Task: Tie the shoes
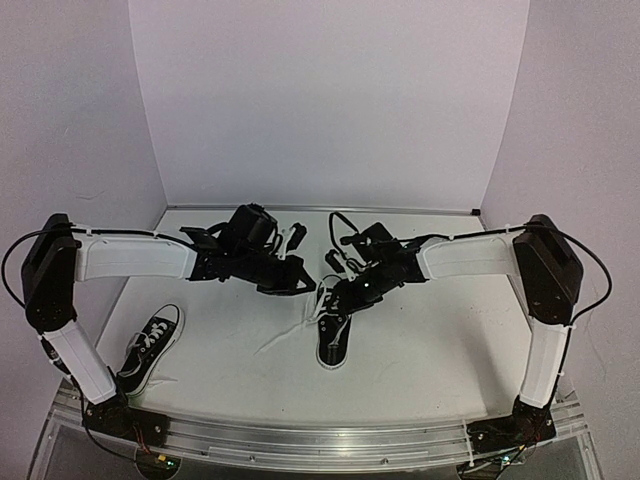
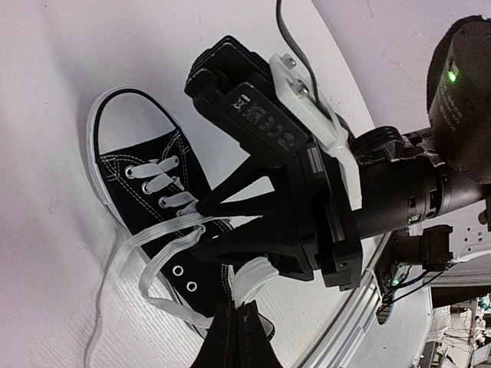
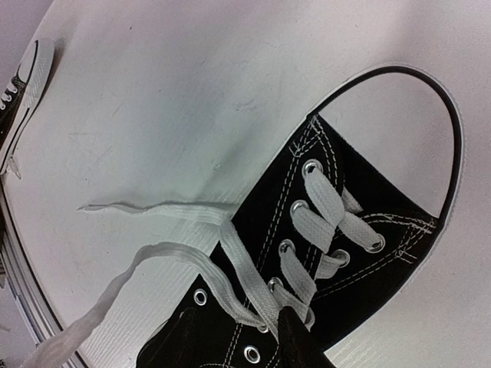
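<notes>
One of the shoes, black with white laces, lies mid-table with its toe away from me. Both grippers hang over its lacing. My left gripper is shut on a loop of white lace beside the shoe. My right gripper has its two fingers apart, with lace strands crossing between the tips. In the right wrist view one fingertip rests on the lace by the upper eyelets of the shoe. A loose lace end trails over the table. The other shoe lies at the near left, untouched.
A metal rail runs along the table's near edge, also visible in the left wrist view as the rail. White walls close off the back and sides. The second shoe's sole edge shows at the far left.
</notes>
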